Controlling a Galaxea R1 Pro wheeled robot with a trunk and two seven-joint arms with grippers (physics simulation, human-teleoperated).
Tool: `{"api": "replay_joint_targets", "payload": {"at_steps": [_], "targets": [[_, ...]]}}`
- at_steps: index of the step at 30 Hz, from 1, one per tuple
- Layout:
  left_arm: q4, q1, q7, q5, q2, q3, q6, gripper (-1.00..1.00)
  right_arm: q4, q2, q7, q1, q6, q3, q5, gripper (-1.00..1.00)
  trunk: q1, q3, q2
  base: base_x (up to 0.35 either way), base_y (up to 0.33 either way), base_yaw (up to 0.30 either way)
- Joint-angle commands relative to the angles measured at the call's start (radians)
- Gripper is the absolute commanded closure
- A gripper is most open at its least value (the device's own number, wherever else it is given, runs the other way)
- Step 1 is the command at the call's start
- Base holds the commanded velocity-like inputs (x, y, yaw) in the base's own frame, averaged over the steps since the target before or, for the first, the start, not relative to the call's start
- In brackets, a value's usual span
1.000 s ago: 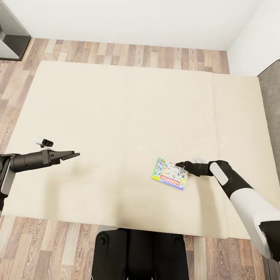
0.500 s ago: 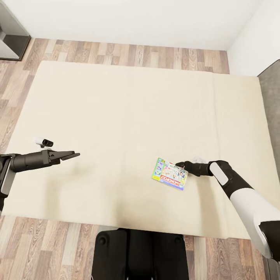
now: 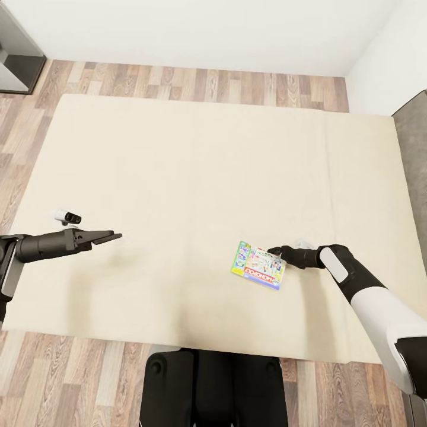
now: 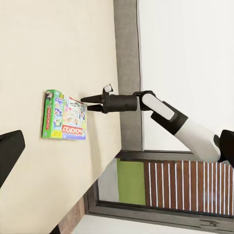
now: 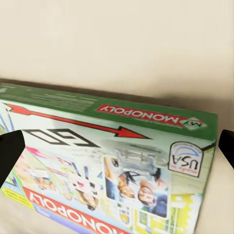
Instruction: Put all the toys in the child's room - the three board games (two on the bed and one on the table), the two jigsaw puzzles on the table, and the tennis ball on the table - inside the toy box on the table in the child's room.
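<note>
Monopoly board game (image 3: 259, 273) flat on the bed (image 3: 196, 172), near its front edge.
Right gripper (image 3: 274, 252) at the box's edge, fingers spread astride it; left gripper (image 3: 110, 237) well apart, fingers open, empty.

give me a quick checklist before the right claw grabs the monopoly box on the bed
1. Board game lies flat on the bed: ok.
2. Right claw is at the box's edge: ok.
3. Right claw fingers are spread to either side of the box: ok.
4. Fingers already pressing the box: cannot tell.
5. Left claw is well away from the box: ok.
6. Nothing else lies on the mattress near the box: ok.
</note>
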Motion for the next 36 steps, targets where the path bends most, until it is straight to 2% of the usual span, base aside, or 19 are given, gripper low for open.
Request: {"api": "replay_joint_targets", "payload": {"at_steps": [1, 36], "targets": [[0.000, 0.000, -0.004, -0.001, 0.000, 0.000, 0.011, -1.00, 0.000, -0.001, 0.005, -0.001, 0.001, 0.004, 0.004, -1.00, 0.001, -0.001, -0.002, 0.000, 0.038, -0.002], [0.000, 0.000, -0.004, -0.002, 0.000, 0.000, 0.011, -1.00, 0.000, -0.001, 0.004, 0.000, 0.001, 0.005, 0.004, -1.00, 0.001, 0.007, -0.002, 0.000, 0.067, -0.040]]}}
